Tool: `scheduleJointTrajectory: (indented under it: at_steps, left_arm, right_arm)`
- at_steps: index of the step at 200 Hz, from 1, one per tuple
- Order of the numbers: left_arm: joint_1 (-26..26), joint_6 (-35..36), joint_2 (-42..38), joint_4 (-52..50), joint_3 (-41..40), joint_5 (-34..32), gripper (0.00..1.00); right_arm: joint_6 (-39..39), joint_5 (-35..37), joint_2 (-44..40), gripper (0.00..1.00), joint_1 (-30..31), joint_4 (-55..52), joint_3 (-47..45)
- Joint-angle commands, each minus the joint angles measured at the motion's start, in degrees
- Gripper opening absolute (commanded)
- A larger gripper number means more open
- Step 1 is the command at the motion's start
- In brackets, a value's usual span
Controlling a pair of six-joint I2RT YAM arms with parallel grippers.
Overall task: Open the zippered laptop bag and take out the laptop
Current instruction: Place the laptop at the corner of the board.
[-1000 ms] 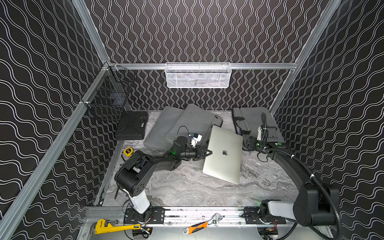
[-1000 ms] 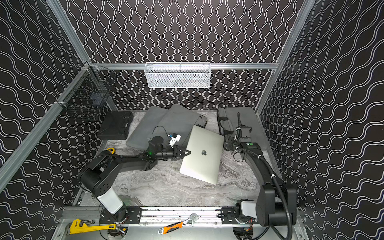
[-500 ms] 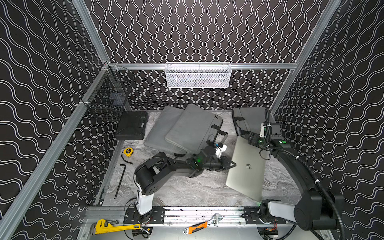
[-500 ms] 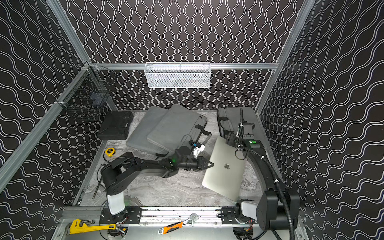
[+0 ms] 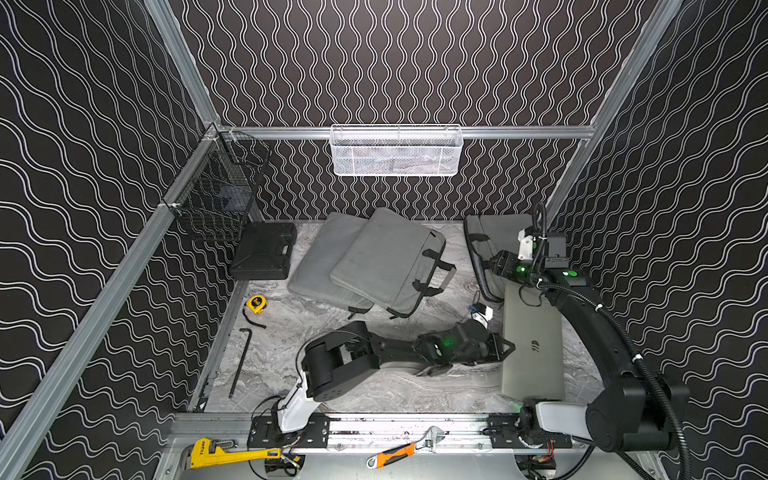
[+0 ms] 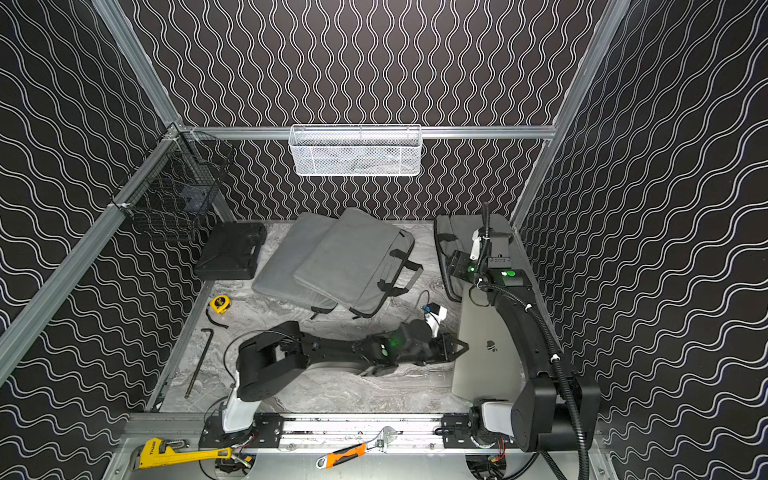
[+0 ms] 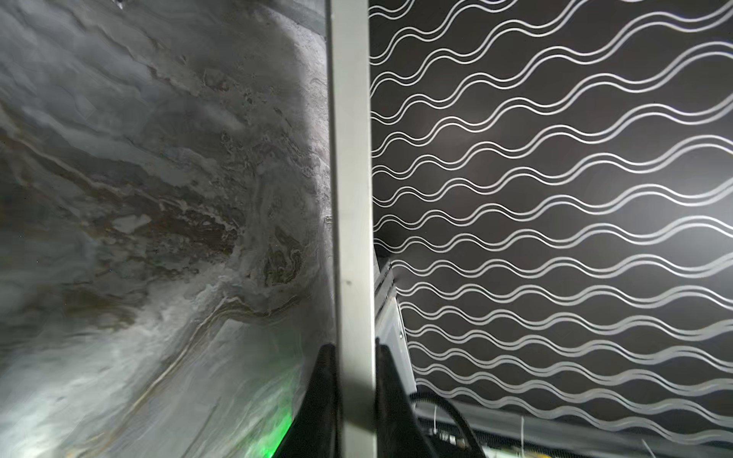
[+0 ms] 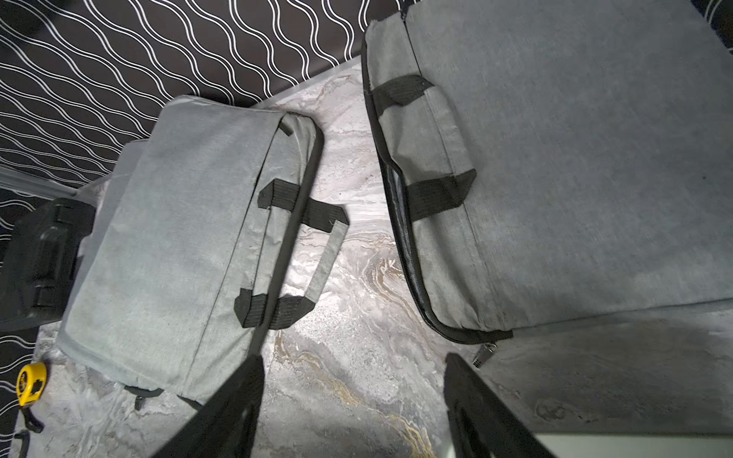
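Observation:
The silver laptop (image 5: 534, 345) (image 6: 486, 365) is out of the bag and lies level over the table's near right part, under my right arm. My left gripper (image 5: 510, 347) (image 6: 463, 347) is shut on its left edge; in the left wrist view that edge (image 7: 353, 198) runs as a pale strip between my black fingers (image 7: 323, 396). The grey laptop bag (image 5: 498, 237) (image 8: 575, 178) lies at the back right, its black zipper undone, with the pull (image 8: 482, 355) at the corner. My right gripper (image 5: 498, 264) (image 8: 353, 380) hovers open beside that bag, holding nothing.
Two more grey bags (image 5: 386, 262) (image 5: 324, 257) overlap at the back middle. A black case (image 5: 264, 255), yellow tape measure (image 5: 255, 304) and hex key (image 5: 239, 361) lie on the left. Mesh baskets (image 5: 395, 151) (image 5: 216, 199) hang on the walls. Wrenches (image 5: 224, 453) (image 5: 399, 451) rest on the front rail.
My left gripper has carried the laptop from the table's middle to the near right, turning it to lie along the right side. My right gripper has stayed open by the bag.

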Motion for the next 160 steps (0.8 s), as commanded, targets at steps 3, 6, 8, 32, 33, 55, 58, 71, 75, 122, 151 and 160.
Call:
scheduleJointTrajectory:
  at_steps: [3, 6, 8, 32, 33, 55, 58, 71, 75, 122, 151, 160]
  left_arm:
    - [-1.68, -3.37, 3.27, 7.03, 4.37, -6.25, 0.00]
    - [-1.96, -3.78, 3.79, 7.00, 4.90, -6.93, 0.00]
    - [-2.13, -4.06, 4.10, 7.02, 5.12, -7.29, 0.00]
    - [-4.84, -7.10, 6.53, 7.73, 6.43, -13.19, 0.00]
    - [-4.94, -7.15, 6.57, 7.73, 6.45, -13.44, 0.00]
    - [-6.86, -9.20, 6.61, 6.09, 6.24, -18.89, 0.00]
    - [-7.04, -9.58, 6.60, 6.02, 6.12, -19.78, 0.00]
    - [-7.36, -11.24, 7.21, 4.95, 6.60, -21.75, 0.00]
    - [-7.33, -11.57, 7.57, 4.57, 7.15, -21.84, 0.00]
    - [-7.34, -14.49, 13.24, 1.07, 14.87, -22.00, 0.00]
    - [-7.41, -17.23, 15.88, 2.92, 14.79, -24.18, 0.00]
    - [-7.68, -17.42, 16.58, 4.97, 14.36, -25.57, 0.00]
  right_arm:
    - [0.76, -1.98, -0.10, 0.73, -0.17, -0.46, 0.38]
    - [0.71, -2.20, -0.05, 0.73, -0.21, -0.46, 0.38]
    - [0.71, -2.27, -0.02, 0.72, -0.19, -0.44, 0.37]
    - [0.76, -2.55, 0.12, 0.72, -0.18, -0.61, 0.57]
    - [0.78, -2.60, 0.10, 0.72, -0.20, -0.62, 0.56]
    - [1.39, -3.74, -0.28, 0.71, -0.18, 0.56, 0.27]
    - [1.49, -3.91, -0.27, 0.71, -0.23, 0.80, 0.21]
    - [1.77, -4.69, -0.11, 0.71, -0.22, 1.03, 0.11]
    - [1.78, -4.88, -0.01, 0.71, -0.21, 0.95, 0.14]
    - [-0.79, -4.05, 1.03, 0.70, -0.22, -1.85, 2.11]
    - [-0.95, -4.44, -0.02, 0.70, -0.18, -1.94, 2.54]
    - [-0.98, -3.68, -0.66, 0.70, -0.20, -1.57, 2.35]
